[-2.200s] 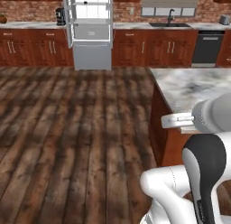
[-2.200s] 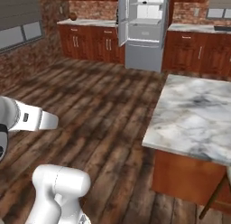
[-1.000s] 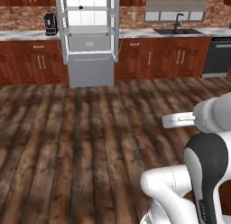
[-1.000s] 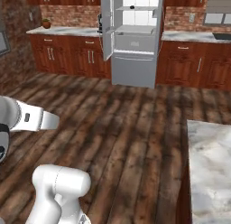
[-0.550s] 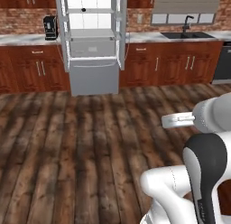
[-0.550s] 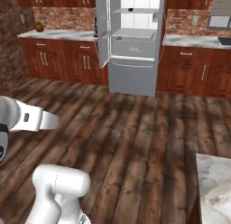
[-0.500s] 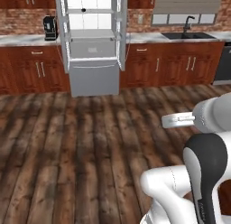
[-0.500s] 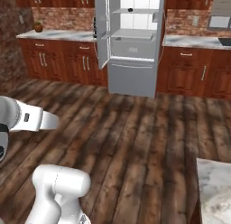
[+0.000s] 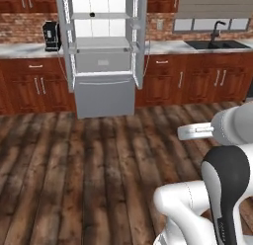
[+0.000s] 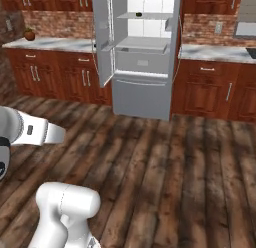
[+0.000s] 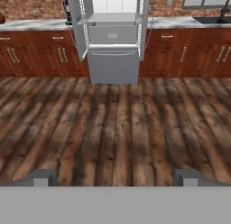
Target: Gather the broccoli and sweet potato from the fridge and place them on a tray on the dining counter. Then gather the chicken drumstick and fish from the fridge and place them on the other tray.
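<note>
Far beyond the spread fingers (image 11: 115, 177), the fridge (image 11: 113, 38)

Kitchen wall across a dark plank floor

Wood floor (image 11: 117, 133) runs up to a row of reddish-brown cabinets (image 9: 34, 86) with a pale stone countertop (image 10: 50, 43) and brick backsplash (image 9: 24, 26) behind. A black coffee machine (image 9: 51, 35) sits on the counter on the left side of the left base view, and there's a sink with a dark faucet (image 9: 216, 29) under a window (image 9: 207, 24) on the right. Small reddish round thing (image 10: 30, 35) on the far left counter in the right base view, can't tell what it is.
</note>
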### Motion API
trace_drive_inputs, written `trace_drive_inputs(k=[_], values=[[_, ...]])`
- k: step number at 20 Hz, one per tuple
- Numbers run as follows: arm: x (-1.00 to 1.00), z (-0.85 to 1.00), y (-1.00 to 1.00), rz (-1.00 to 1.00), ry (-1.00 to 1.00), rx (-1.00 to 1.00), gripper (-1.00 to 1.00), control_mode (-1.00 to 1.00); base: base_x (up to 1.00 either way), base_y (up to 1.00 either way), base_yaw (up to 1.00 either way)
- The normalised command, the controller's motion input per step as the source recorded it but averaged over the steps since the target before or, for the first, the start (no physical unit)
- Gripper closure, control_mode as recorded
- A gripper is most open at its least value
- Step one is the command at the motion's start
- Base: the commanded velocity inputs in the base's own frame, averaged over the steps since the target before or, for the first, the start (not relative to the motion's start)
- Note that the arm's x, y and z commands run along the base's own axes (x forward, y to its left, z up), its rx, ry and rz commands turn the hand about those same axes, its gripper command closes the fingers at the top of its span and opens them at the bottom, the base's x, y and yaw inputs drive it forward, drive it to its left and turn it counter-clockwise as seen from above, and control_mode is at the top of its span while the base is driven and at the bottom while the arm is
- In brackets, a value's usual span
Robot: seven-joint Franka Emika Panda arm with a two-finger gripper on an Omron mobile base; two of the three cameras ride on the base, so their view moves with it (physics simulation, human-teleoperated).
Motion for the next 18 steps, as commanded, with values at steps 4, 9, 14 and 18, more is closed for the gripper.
trace_drive_inputs(k=[4,9,14,18], values=[[0.00,0.00,0.00,0.00,0.00,0.00,-1.00,1.00,1.00,0.00,0.00],[0.00,0.00,0.00,0.00,0.00,0.00,-1.00,1.00,1.00,0.00,0.00],[0.00,0.00,0.00,0.00,0.00,0.00,-1.00,1.00,1.00,0.01,0.00],[0.00,0.00,0.00,0.00,0.00,0.00,-1.00,1.00,1.00,0.09,0.00]])
